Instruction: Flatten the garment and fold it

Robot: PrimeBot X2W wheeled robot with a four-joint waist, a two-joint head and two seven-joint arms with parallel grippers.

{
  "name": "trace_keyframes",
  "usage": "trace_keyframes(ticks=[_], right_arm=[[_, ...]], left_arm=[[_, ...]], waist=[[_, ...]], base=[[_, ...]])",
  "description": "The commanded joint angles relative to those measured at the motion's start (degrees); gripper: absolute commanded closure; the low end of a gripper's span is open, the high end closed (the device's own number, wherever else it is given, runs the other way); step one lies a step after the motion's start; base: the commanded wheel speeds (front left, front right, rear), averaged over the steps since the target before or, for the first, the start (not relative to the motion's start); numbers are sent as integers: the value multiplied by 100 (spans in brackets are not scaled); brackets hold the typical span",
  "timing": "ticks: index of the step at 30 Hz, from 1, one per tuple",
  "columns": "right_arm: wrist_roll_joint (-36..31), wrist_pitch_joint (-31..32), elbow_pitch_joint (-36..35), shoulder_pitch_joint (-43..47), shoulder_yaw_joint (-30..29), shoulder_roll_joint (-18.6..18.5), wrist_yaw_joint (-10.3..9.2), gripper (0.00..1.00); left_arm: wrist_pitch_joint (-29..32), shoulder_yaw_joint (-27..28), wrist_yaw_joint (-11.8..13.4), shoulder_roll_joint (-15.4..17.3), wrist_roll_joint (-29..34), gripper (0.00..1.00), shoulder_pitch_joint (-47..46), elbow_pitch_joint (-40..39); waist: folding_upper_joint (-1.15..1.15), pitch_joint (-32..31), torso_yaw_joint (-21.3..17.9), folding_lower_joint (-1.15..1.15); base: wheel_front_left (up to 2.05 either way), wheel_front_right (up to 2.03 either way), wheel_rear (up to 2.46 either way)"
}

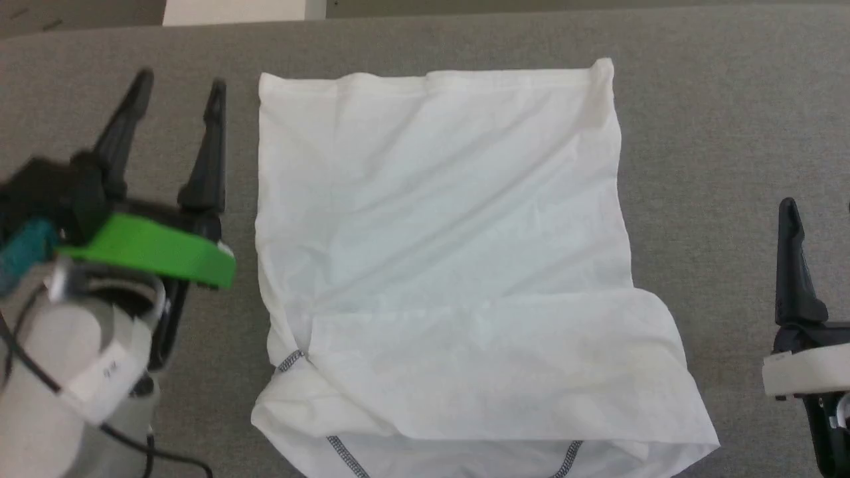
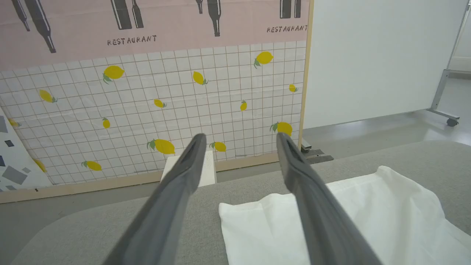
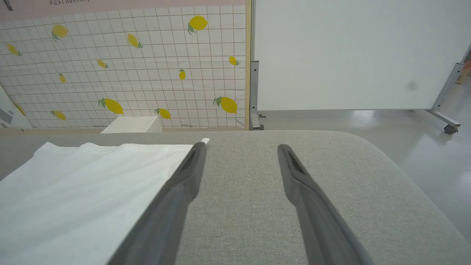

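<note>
Grey woven tabletop (image 1: 717, 99), contents as we list them from our left. Left gripper (image 1: 179, 86): fingers spread wide, nothing between them. Garment (image 1: 438, 252): white, just beside that gripper, laid as a rough rectangle mid-table, zigzag seams (image 1: 345, 458) at its near edge. Right gripper (image 3: 241, 146): fingers spread, empty, off the cloth's right side.

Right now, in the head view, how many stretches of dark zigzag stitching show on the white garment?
3. One short stretch at the lower left edge of the garment, one at the bottom left, one at the bottom right. More may be hidden under the folds.
</note>
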Motion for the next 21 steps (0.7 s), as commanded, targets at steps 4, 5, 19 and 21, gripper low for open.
trace_keyframes(ticks=[4, 5, 19, 21], right_arm=[[58, -30, -127, -287, 178, 9, -8, 0], [60, -25, -141, -314, 211, 9, -8, 0], [87, 54, -356, -694, 583, 9, -8, 0], [83, 67, -353, -700, 564, 9, -8, 0]], left_arm=[[968, -160, -465, 368, -202, 0, -1464, 643], [1104, -181, -527, 423, -211, 0, -1667, 774], [2947, -481, -956, 1010, -797, 0, -3308, 2863], [2993, -480, -964, 1009, -875, 0, -3320, 2916]], waist=[[0, 800, -190, 0], [0, 869, -212, 0], [0, 1898, -597, 0], [0, 1953, -609, 0]], base=[[0, 0, 0], [0, 0, 0], [0, 0, 0], [0, 0, 0]])
